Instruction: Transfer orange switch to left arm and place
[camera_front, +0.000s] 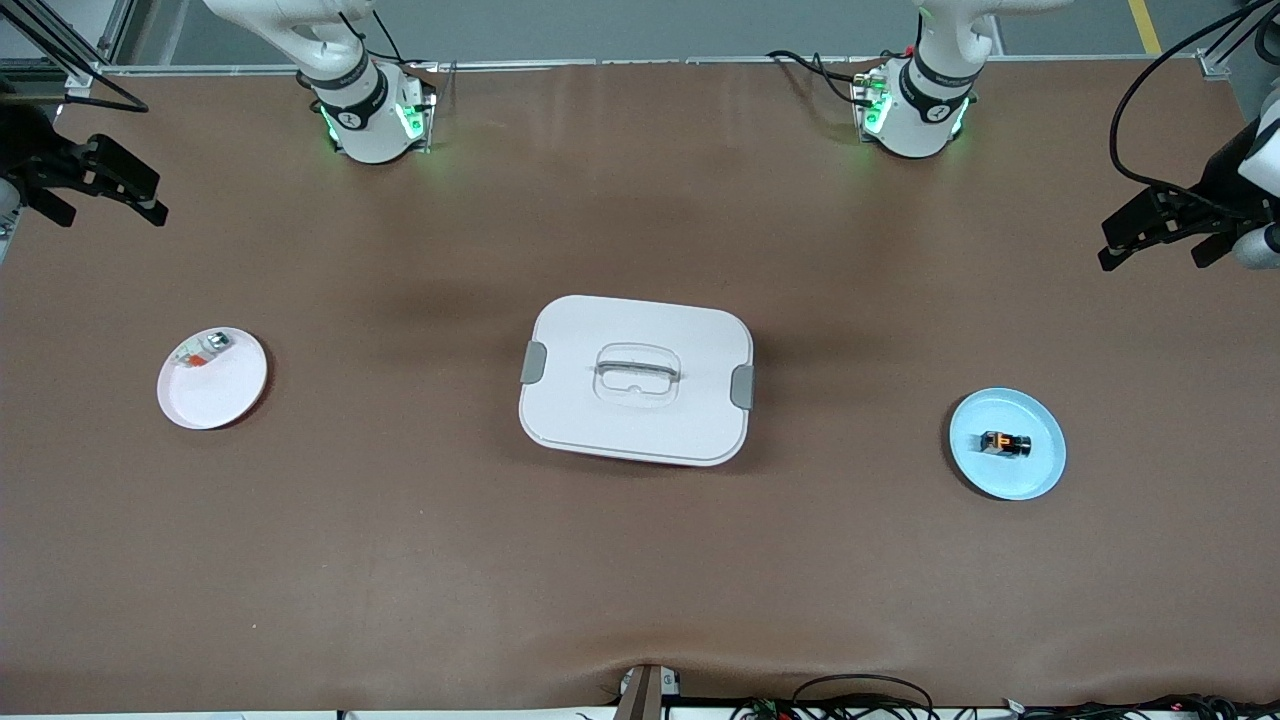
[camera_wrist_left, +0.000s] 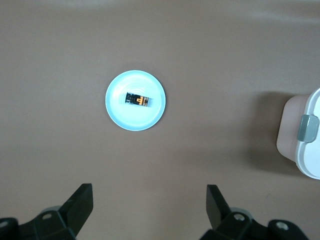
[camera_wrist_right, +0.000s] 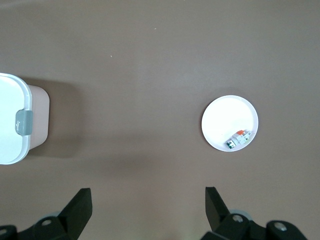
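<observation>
A small black and orange part (camera_front: 1005, 444) lies on a light blue plate (camera_front: 1035, 472) toward the left arm's end of the table. In the left wrist view the part (camera_wrist_left: 137, 100) sits in the middle of that plate (camera_wrist_left: 119, 111). My left gripper (camera_front: 1150, 250) hangs open and empty high over the table's edge at that end; its fingers (camera_wrist_left: 80, 205) stand wide apart. The white box (camera_front: 636, 380) stands shut at the table's middle. My right gripper (camera_front: 105, 212) hangs open and empty over the right arm's end of the table, and in its wrist view the right gripper (camera_wrist_right: 148, 202) holds nothing.
A white plate (camera_front: 215, 402) toward the right arm's end holds the orange switch, a small white-grey part with a red bit (camera_front: 203, 350); the plate also shows in the right wrist view (camera_wrist_right: 222, 122). The box's latched ends show in both wrist views (camera_wrist_left: 307, 135) (camera_wrist_right: 12, 120). Brown mat covers the table.
</observation>
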